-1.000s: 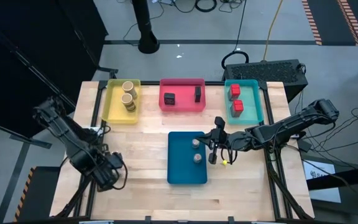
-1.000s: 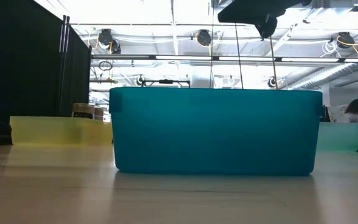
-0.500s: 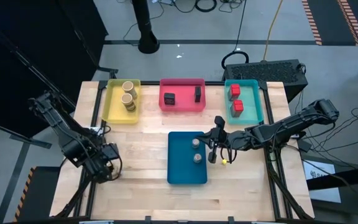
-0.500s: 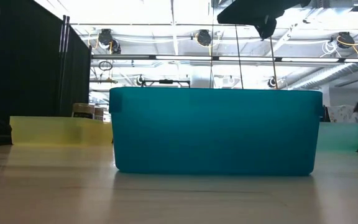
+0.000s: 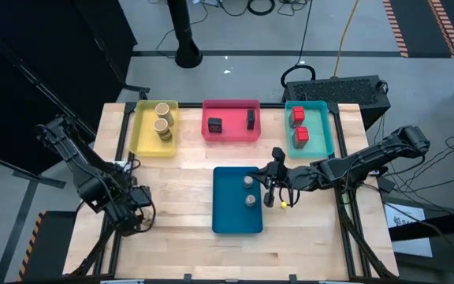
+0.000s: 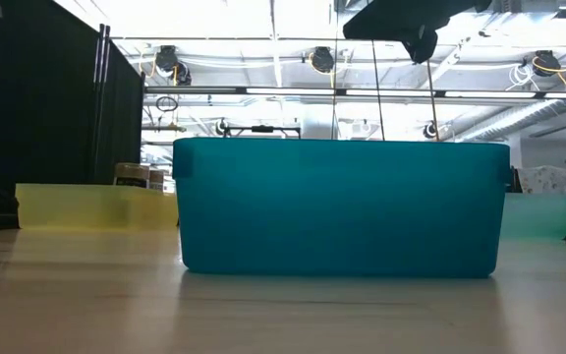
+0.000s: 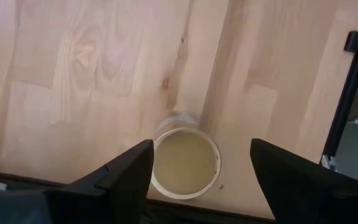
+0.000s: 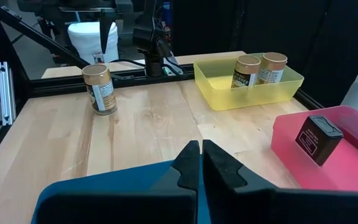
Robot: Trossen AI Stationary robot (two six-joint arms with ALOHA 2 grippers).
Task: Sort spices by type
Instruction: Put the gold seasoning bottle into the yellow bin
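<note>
A tan cylindrical jar stands upright on the bare table near its left edge; it also shows in the right wrist view. My left gripper is open above it, pointing down, one finger on either side, apart from it; in the high view my left gripper hides the jar. My right gripper is shut and empty, over the right rim of the blue tray, which holds two small grey round jars.
Along the far edge stand a yellow tray with two tan jars, a red tray with two dark boxes, and a teal tray with two red boxes. Bare wood lies between the trays.
My left gripper has shifted a little toward the table's far edge and now stays over the tan jar. A person at the far right of the low view has moved almost out of the picture.
</note>
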